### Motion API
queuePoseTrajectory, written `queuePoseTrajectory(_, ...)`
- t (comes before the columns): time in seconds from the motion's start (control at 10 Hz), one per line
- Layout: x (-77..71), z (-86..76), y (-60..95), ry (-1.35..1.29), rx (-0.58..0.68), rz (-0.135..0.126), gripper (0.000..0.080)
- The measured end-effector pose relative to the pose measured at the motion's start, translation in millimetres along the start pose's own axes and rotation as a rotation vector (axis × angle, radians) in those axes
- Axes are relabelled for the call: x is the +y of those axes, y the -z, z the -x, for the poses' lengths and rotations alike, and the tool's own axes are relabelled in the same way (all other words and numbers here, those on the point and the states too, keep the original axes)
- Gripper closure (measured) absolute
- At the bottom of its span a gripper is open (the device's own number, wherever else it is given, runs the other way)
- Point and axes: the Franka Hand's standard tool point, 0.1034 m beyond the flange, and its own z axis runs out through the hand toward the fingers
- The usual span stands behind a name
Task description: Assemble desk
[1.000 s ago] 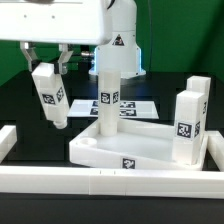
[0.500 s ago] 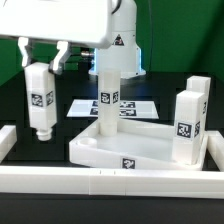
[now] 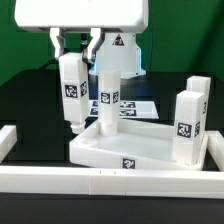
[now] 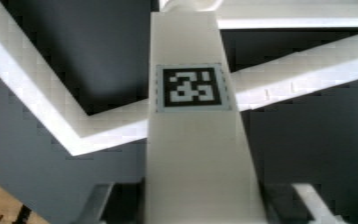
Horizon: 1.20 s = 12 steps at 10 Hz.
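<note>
My gripper is shut on the top of a white square leg that hangs upright with its tag facing the camera. The leg's lower end hovers close to the left near corner of the white tray-like tabletop. A second leg stands upright in the tabletop close beside the held one. Two more legs stand at the tabletop's right end. In the wrist view the held leg runs down the middle from my gripper, with the tabletop's rim below it.
The marker board lies flat behind the tabletop. Long white border rails run along the front, the exterior view's left and right. The arm's base rises at the back.
My gripper has carried the leg toward the exterior view's right, from off the tabletop's left side to close by its left near corner. The leg has gone from tilted to upright.
</note>
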Motion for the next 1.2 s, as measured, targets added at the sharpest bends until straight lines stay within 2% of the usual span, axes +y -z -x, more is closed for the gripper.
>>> queuePoseTrajectory(0.2, 0.7, 5.7, -1.0, 0.003, 0.021, 0.004, 0.0511)
queuePoseTrajectory(0.3, -8.0, 9.6, -0.7, 0.020, 0.023, -0.001, 0.0511)
queuePoseTrajectory(0.7, -9.1, 6.3, -1.4, 0.043, 0.082, 0.008, 0.0511)
queuePoseTrajectory(1.2, -16.8, 16.8, -8.3, 0.061, 0.063, 0.007, 0.0511)
